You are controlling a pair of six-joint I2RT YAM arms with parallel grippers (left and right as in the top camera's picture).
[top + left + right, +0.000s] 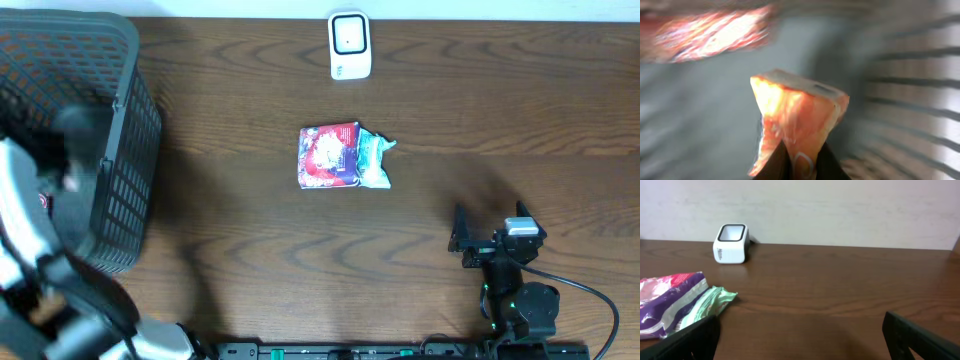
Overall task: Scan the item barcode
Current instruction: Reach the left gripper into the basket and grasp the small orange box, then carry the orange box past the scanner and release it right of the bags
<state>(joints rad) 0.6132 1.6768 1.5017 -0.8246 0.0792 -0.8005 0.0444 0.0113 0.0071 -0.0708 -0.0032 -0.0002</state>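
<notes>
Orange foil is filling the lower middle of your left wrist view. The left claw is clenching on one narrow end of an orange packet, so the broad faces are standing out beyond the fingers. That pinch is probably leaving the printed sides free to show to a reader. The view is blurred, so I cannot tell you where the barcode is sitting.

The packet is hanging inside the dark mesh basket at your left. The slatted walls are closing in around the claw, and a second reddish packet, too smeared to name, is lying just beyond. You are working in a tight well here. I would expect the way out to be straight up over the rim before any sideways travel.

On your right, the right claw is sitting released, jaws wide and gripping nothing, low over the near part of the bench. It is resting well apart from everything, perhaps parked to keep the middle free.

Further out, a red and purple packet and a green packet are lying flat at the bench centre, touching or overlapping. They are sitting just in front of the reader, so a carried packet is going to need height over them or a path behind.

Farthest off, the white scanner is standing near the back edge, window up, with bare wood open on both sides.
</notes>
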